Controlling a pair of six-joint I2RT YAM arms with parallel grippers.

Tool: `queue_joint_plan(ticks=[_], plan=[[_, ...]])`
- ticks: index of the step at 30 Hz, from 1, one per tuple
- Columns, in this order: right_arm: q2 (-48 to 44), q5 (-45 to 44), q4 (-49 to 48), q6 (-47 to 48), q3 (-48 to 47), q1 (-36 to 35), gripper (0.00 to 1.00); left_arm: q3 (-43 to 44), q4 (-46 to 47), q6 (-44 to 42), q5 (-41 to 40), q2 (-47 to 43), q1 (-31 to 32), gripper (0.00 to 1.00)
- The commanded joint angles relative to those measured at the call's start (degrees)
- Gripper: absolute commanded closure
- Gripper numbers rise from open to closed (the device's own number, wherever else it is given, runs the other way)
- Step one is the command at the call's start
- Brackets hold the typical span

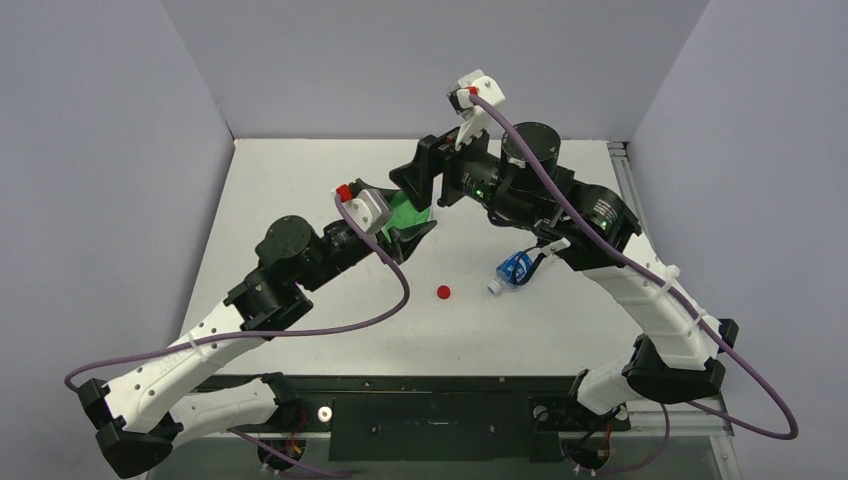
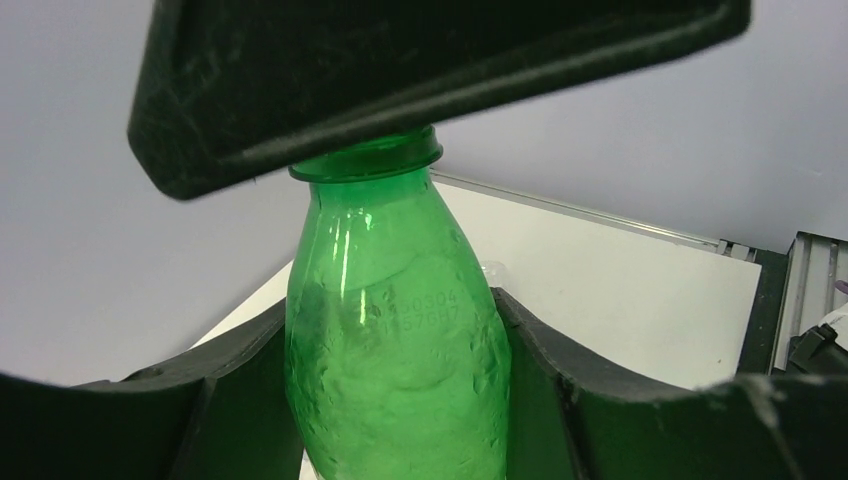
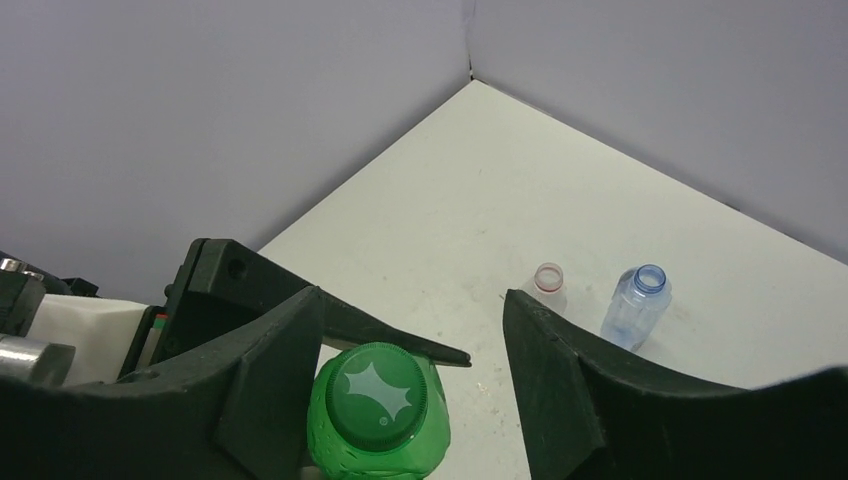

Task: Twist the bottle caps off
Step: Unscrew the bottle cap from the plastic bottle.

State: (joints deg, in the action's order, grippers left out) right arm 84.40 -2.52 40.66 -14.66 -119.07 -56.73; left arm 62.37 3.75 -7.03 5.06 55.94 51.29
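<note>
Green bottle (image 2: 395,390) clamped at body by left gripper (image 2: 392,318); base cut off, so contact with worktop (image 1: 300,200) unknown; green cap (image 3: 380,393) on, between jaws of right gripper (image 3: 410,300), which stand open and off-centre: one finger close to cap, other apart.

Risks: off-centre closing likely shoves neck sideways; smooth bottle may spin in left grip under twist; freed cap may drop and roll.

Unclear: whether near finger touches cap; cap hidden in left wrist view; blue-label bottle (image 1: 513,270) partly under arm; red cap (image 1: 443,292) loose nearby.
</note>
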Motion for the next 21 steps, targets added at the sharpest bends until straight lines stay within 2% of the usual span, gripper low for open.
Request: queue_joint_plan(ticks=[1, 3, 5, 6, 7, 8, 12, 14, 17, 18, 19, 20, 21], plan=[[-1.9, 2.0, -2.5, -1.3, 1.4, -0.3, 0.39, 0.5, 3.0, -0.7, -1.8, -0.6, 0.0, 1.00], [-2.1, 2.0, -2.7, -1.3, 1.6, -0.3, 0.44, 0.6, 3.1, -0.5, -1.7, -0.6, 0.0, 1.00], [-2.2, 1.9, -2.8, -1.3, 1.7, -0.2, 0.57, 0.6, 3.2, -0.4, -1.7, -0.6, 0.0, 1.00], [-2.4, 1.7, -2.9, -1.3, 1.7, -0.2, 0.67, 0.7, 3.2, -0.3, -1.7, -0.6, 0.1, 1.00], [-2.5, 1.4, -3.0, -1.2, 1.8, -0.2, 0.72, 0.7, 3.2, -0.1, -1.7, -0.6, 0.0, 1.00], [-2.9, 1.3, -3.3, -1.1, 2.1, -0.1, 0.82, 0.7, 3.3, 0.0, -1.7, -0.6, 0.0, 1.00], [-4.5, 1.8, -5.0, -0.2, 3.6, 0.1, 0.98, 0.8, 3.4, 1.1, 0.0, -0.9, 0.1, 1.00], [-5.4, 5.6, -6.0, 1.8, 4.2, 0.5, 1.00, 0.7, 3.9, 2.9, 2.1, -1.2, 0.0, 1.00], [-8.3, 19.6, -8.9, 4.8, 7.6, 1.8, 1.00, 0.6, 5.3, 8.5, 8.9, -1.6, -0.3, 1.00], [-8.9, 23.4, -11.1, 6.2, 8.6, 2.7, 1.00, 0.6, 6.3, 10.0, 14.3, -1.6, -0.3, 1.00], [-10.5, 31.6, -12.6, 6.5, 10.7, 3.2, 1.00, 0.8, 6.9, 13.5, 17.3, -1.4, -0.2, 1.00], [-11.3, 38.8, -16.5, 6.3, 11.9, 4.3, 1.00, 1.4, 8.0, 15.1, 24.8, -1.3, -0.3, 1.00], [-12.9, 42.5, -18.7, 5.6, 14.5, 4.8, 1.00, 1.6, 8.5, 17.8, 28.8, -1.0, -0.3, 1.00]])
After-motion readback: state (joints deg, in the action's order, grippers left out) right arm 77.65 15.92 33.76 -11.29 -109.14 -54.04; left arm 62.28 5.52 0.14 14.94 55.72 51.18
